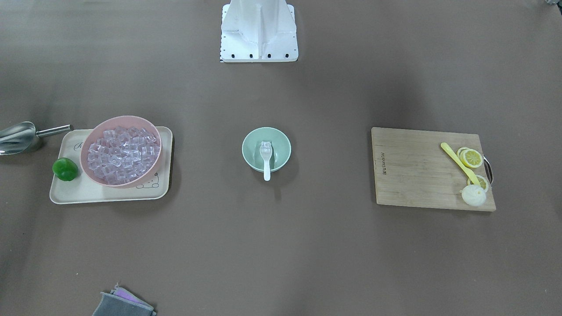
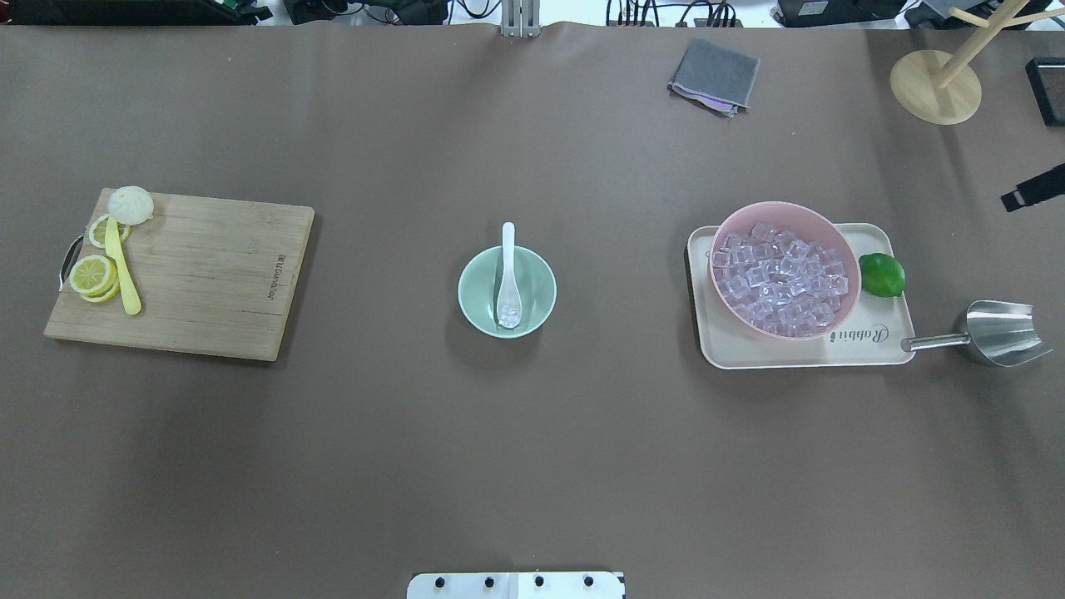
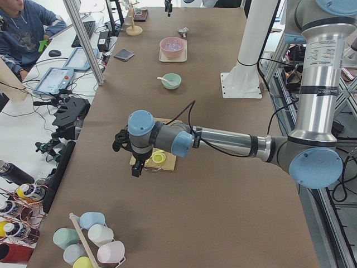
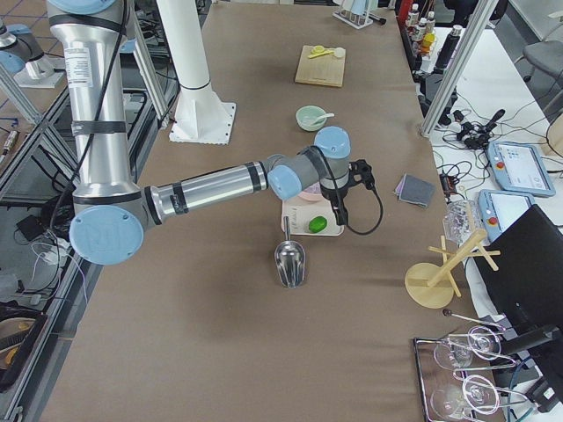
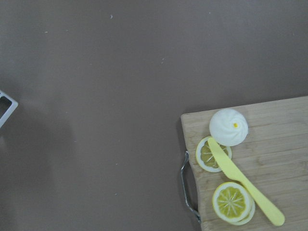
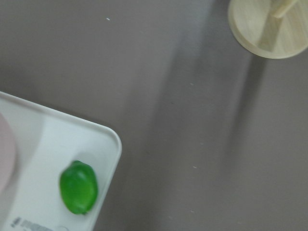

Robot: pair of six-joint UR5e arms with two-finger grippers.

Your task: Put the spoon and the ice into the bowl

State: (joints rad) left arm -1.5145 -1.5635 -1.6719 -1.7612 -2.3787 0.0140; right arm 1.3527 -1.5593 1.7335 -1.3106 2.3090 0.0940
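The mint-green bowl (image 1: 252, 147) (image 2: 478, 291) stands at the table's middle. The white spoon (image 1: 266, 164) (image 2: 508, 249) lies in it, scoop down in the bowl and handle resting over the rim. A little clear ice (image 1: 265, 145) (image 2: 508, 314) sits in the scoop. Neither gripper is near the bowl. My left gripper (image 3: 137, 170) hangs above the cutting board's end; I cannot tell if it is open. My right gripper (image 4: 339, 215) hangs above the tray's outer end near the lime; I cannot tell if it is open.
A pink bowl (image 2: 736, 308) full of ice cubes (image 2: 782, 270) and a lime (image 2: 881, 274) sit on a cream tray (image 2: 832, 353). A steel scoop (image 2: 998, 333) lies beside it. A cutting board (image 2: 208, 274) holds lemon slices and a yellow knife (image 2: 122, 266). A grey cloth (image 2: 714, 76) lies far off.
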